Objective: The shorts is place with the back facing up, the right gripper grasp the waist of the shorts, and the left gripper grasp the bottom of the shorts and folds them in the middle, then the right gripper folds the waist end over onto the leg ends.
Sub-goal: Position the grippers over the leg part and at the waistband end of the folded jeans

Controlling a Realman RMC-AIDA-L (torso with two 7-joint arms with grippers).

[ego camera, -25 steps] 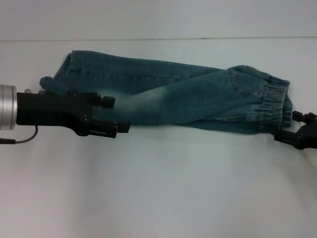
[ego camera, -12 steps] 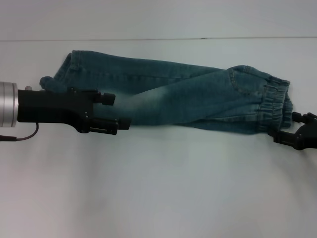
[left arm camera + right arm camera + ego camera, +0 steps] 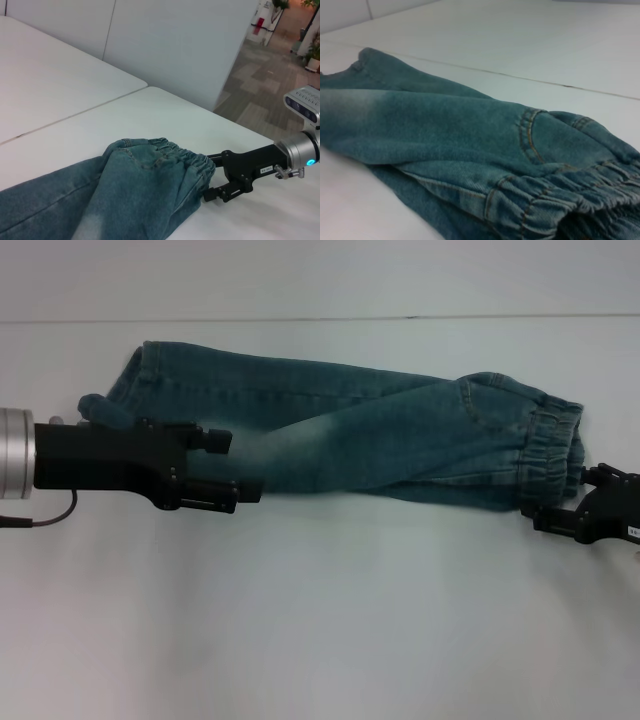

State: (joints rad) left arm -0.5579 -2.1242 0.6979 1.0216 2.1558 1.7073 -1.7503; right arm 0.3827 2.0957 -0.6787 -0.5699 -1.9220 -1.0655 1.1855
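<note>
The blue denim shorts (image 3: 380,440) lie doubled lengthwise across the white table, back pocket up. Their leg ends (image 3: 140,375) are at the left and the ruched waist (image 3: 552,455) at the right. My left gripper (image 3: 230,466) hovers over the near edge of the legs, open, holding nothing. My right gripper (image 3: 560,498), with its white label, sits at the near corner of the waist. In the left wrist view the right gripper (image 3: 217,175) is open, its fingers spread at the waistband (image 3: 185,160). The right wrist view shows the pocket and the waistband (image 3: 560,200) close up.
A seam between table panels (image 3: 320,317) runs behind the shorts. A thin black cable (image 3: 50,520) hangs from my left wrist. In the left wrist view the table's far edge (image 3: 235,122) drops to a tiled floor beside a white wall.
My right gripper has slid left and now reaches the corner of the waistband. The left gripper and the shorts have hardly moved.
</note>
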